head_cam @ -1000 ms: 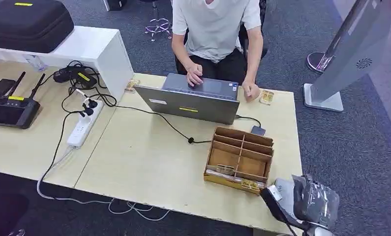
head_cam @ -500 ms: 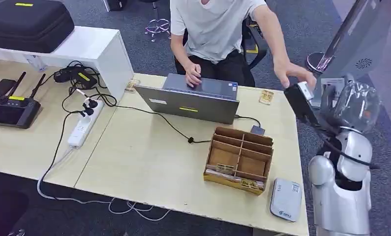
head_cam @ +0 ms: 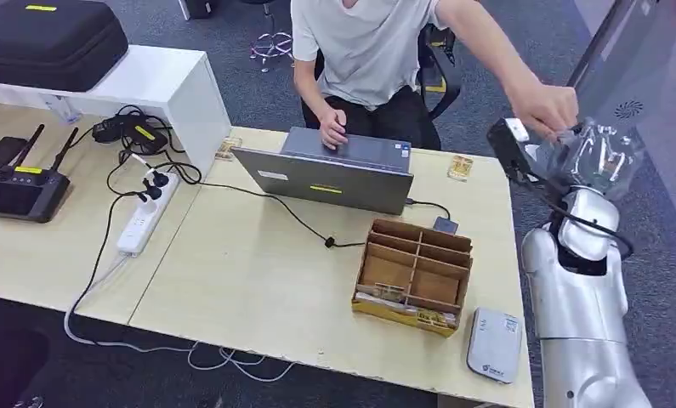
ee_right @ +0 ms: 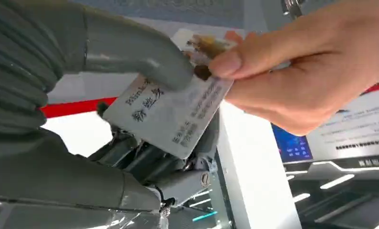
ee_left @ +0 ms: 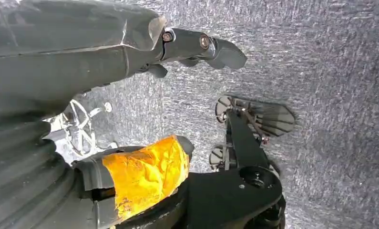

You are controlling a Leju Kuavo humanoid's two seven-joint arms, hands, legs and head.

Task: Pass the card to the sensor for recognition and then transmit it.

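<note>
Pinching card, raised right hand, person's hand gripping

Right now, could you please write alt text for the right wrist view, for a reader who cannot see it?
A person's hand pinches one end of a white printed card while the right robot hand holds it between its grey thumb and darker fingers. Behind them stands a white kiosk with a blue screen.
</note>
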